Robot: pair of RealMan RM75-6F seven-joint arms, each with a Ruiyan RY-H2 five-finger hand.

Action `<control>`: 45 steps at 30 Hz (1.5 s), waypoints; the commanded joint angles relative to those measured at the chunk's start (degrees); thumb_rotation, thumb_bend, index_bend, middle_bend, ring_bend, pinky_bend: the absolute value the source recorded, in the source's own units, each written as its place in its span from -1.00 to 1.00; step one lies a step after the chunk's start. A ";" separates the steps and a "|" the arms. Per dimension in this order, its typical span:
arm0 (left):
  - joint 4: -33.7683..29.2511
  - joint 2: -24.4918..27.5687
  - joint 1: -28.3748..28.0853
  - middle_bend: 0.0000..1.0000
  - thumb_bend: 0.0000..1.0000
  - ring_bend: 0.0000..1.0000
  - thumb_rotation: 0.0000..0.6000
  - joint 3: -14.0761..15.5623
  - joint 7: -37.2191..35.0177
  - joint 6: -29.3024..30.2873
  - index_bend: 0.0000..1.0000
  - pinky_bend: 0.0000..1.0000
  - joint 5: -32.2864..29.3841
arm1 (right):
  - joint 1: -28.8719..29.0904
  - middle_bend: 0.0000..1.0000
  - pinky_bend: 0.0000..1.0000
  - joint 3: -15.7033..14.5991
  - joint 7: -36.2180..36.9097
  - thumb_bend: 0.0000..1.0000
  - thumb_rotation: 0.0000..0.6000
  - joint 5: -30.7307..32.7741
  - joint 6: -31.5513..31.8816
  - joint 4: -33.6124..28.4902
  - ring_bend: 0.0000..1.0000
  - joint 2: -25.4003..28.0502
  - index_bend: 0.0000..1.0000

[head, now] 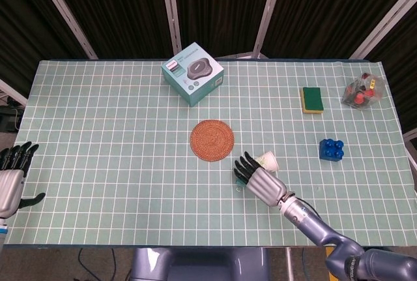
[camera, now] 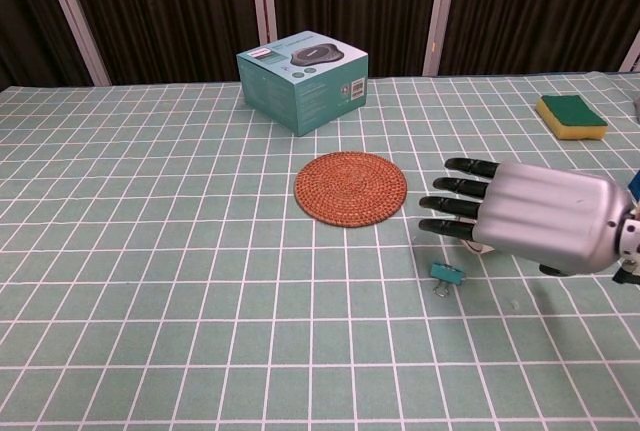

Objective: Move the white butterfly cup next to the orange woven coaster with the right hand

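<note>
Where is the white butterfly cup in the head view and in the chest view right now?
Head view: the white butterfly cup lies on its side right of the round orange woven coaster, just beyond the fingers of the right robot hand.
Chest view: not visible; the right robot hand covers that spot.
Shared landmark: the orange woven coaster, left of the hand in both.

1. A green tablecloth (head: pixel 98 137) with a white grid is seen.
2. An orange woven coaster (head: pixel 212 140) is seen.
3. A teal box (head: pixel 192 72) is seen.
4. A blue brick (head: pixel 331 149) is seen.
</note>
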 commanded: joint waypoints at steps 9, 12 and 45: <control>0.49 -0.28 -0.42 -1.00 -1.00 -1.00 1.00 -0.29 0.24 -0.55 -1.00 -1.00 -1.09 | 0.44 -1.00 -0.62 0.96 -11.60 -0.83 1.00 5.02 -0.80 6.31 -1.00 -5.14 -1.00; 0.46 -0.29 -0.43 -1.00 -1.00 -1.00 1.00 -0.27 0.28 -0.51 -1.00 -1.00 -1.10 | 0.41 -0.97 -0.50 0.94 -12.64 -0.82 1.00 6.14 -0.89 6.85 -1.00 -5.45 -1.00; -0.48 0.46 -0.33 -1.00 -1.00 -1.00 1.00 0.50 -0.88 -0.26 -1.00 -1.00 0.14 | 0.39 -0.08 0.23 5.01 43.29 -0.36 1.00 4.16 13.02 -4.49 -0.44 -1.14 -0.38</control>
